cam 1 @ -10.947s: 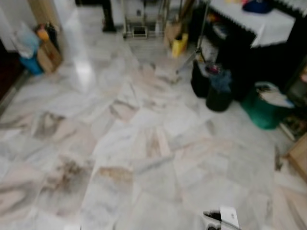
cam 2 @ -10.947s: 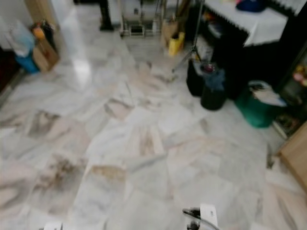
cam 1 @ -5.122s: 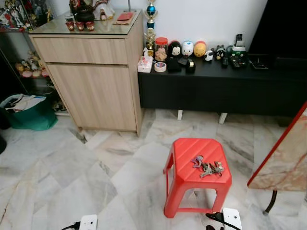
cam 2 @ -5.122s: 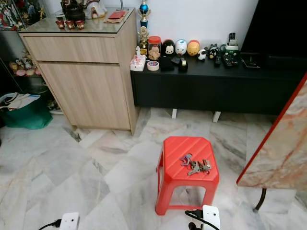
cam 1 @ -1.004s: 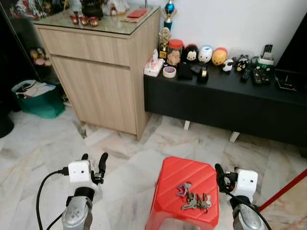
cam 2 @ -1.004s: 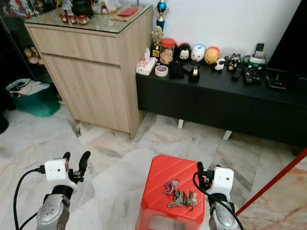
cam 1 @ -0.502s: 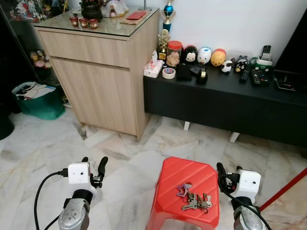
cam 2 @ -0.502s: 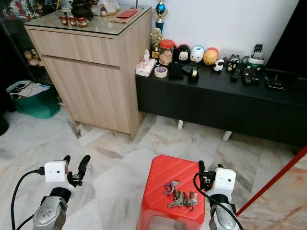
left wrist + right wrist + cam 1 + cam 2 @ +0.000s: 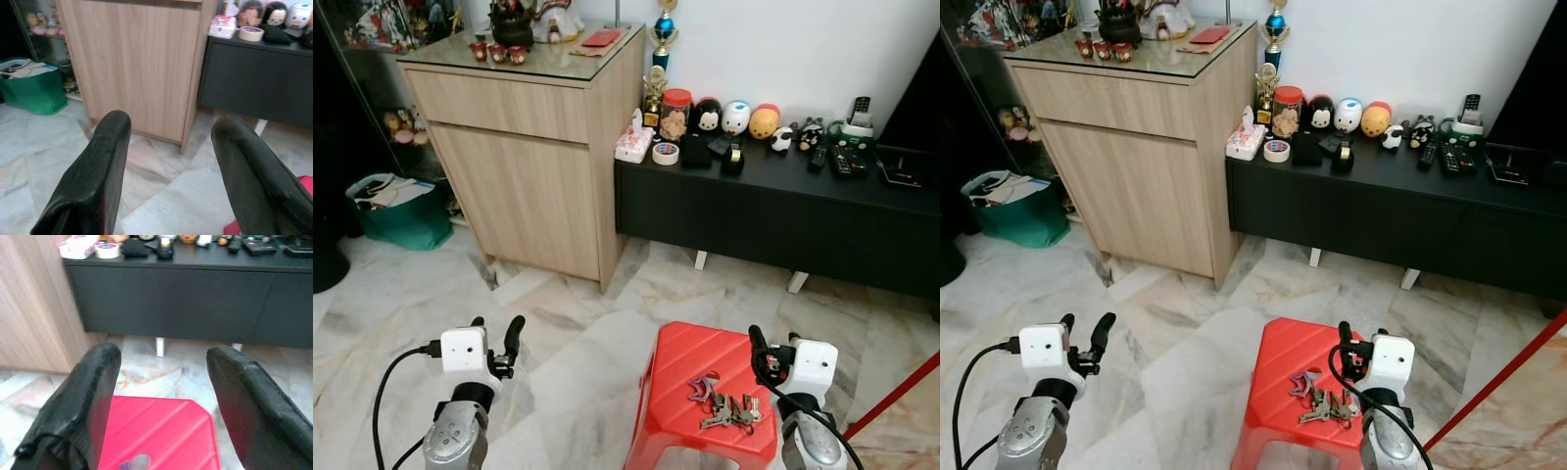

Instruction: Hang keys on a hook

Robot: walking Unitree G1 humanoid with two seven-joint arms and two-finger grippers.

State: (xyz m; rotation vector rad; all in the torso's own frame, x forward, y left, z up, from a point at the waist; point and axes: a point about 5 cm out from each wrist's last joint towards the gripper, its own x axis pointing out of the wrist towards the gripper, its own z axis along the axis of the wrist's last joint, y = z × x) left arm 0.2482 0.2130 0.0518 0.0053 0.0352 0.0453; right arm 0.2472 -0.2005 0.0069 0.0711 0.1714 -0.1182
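Left eye view: a bunch of keys [image 9: 724,403] lies on a red plastic stool [image 9: 677,357] standing on a marble floor [image 9: 573,328]. The right end effector [image 9: 770,358] hovers just beside the keys, on their right — much nearer than the left end effector [image 9: 495,338], well apart over the floor. The bunch's long axis runs roughly left to right. Behind stand a wooden cabinet [image 9: 524,147] and a low black bench [image 9: 773,211] carrying figurines.

Right wrist view: the fingers [image 9: 73,406] are spread apart, the stool's top between them.

Left wrist view: fingers [image 9: 93,171] apart, empty, pointing at the cabinet.
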